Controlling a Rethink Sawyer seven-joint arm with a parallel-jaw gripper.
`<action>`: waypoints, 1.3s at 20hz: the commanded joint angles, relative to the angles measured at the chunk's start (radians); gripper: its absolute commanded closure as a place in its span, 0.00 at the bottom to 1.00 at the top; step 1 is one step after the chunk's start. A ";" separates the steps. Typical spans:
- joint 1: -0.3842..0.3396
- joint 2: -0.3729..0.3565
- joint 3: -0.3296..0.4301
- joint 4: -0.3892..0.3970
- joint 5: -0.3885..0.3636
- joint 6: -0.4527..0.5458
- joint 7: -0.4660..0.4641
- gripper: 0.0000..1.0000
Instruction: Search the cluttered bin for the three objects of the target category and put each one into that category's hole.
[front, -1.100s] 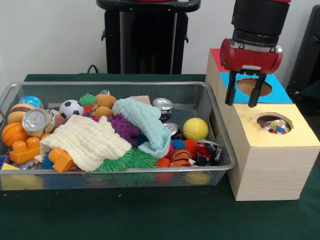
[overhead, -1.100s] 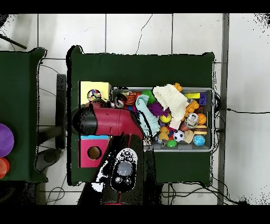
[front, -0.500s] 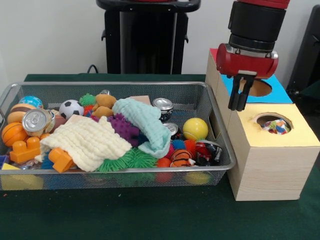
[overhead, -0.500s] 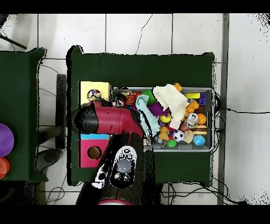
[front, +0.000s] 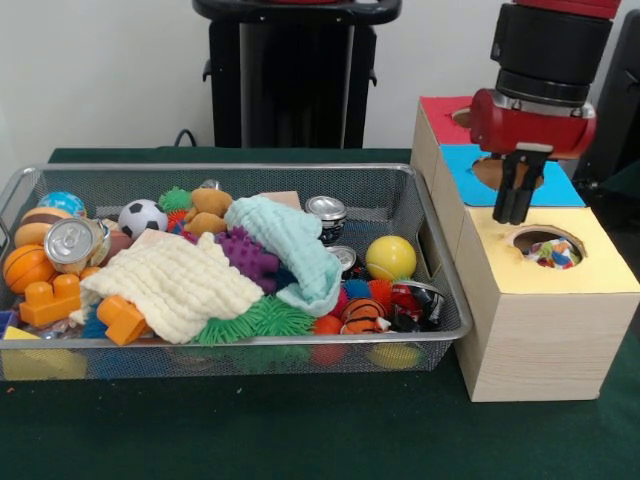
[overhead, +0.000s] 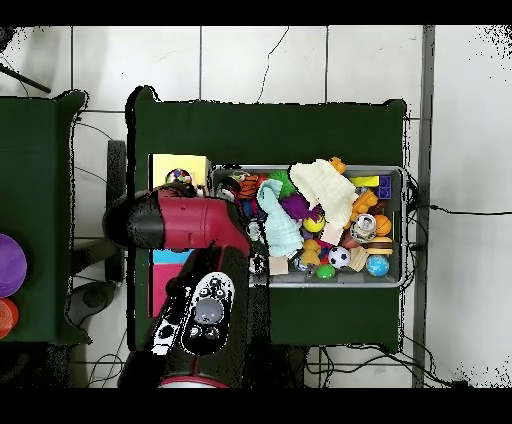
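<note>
Hovering over the three-coloured wooden box (front: 545, 300), closed empty gripper (front: 516, 205).

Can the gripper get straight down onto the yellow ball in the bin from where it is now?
Probably not straight down: the gripper hangs over the sorting box, beside the bin. The yellow ball lies uncovered, so after a sideways move the way looks free.

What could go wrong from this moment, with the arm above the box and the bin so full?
The gripper hangs shut and empty over the wooden box, beside the yellow hole; a low move back to the mesh bin might clip its rim. The cream cloth and mint cloth cover toys, so a grasp could snag cloth instead.
</note>
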 joint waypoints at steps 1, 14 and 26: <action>0.028 0.046 0.008 -0.049 0.059 0.154 0.274 1.00; 0.011 0.125 0.031 -0.070 0.117 0.092 0.257 1.00; 0.018 0.139 0.043 0.018 0.136 -0.042 0.259 1.00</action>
